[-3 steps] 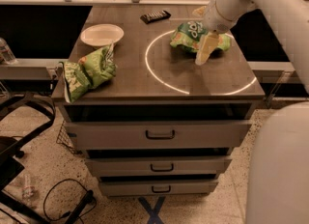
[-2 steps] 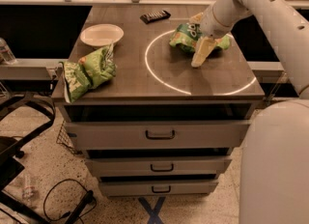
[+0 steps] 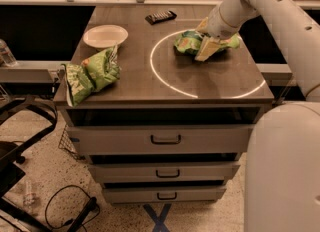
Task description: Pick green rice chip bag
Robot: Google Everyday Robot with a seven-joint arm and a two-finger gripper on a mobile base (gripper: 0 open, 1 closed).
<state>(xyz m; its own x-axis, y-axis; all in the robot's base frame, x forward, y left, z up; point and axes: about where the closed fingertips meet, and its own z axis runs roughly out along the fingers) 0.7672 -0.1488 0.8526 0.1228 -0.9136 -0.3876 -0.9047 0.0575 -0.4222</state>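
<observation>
green rice chip bag [image 3: 184,42] lies on the cabinet top [image 3: 215,83], far right part, crumpled, glossy green with yellow-orange patches; it sits inside the white ring [image 3: 165,82] marked on the top, close to the ring's far arc; my gripper [image 3: 208,49] is down on the bag's right half, touching it, tan and angled toward the front-left; can't tell how far it is open or whether it has any real grip on the bag; bag looks to be resting on the surface, not lifted; my arm [image 3: 265,6] comes in from the upper right, white, over the right edge of the top.

second bag, lime-green bag [image 3: 92,73], is well apart at the front-left corner, partly overhanging the left edge; round pale plate [image 3: 105,36] just behind it, outside the ring; small dark flat object [image 3: 160,17] at the back edge, middle; can't tell what it is.

under the top: three drawers [image 3: 165,139], all shut, dark handles; floor below has a black cable [image 3: 65,208] at left and a blue tape cross [image 3: 160,217] in front of the cabinet.
</observation>
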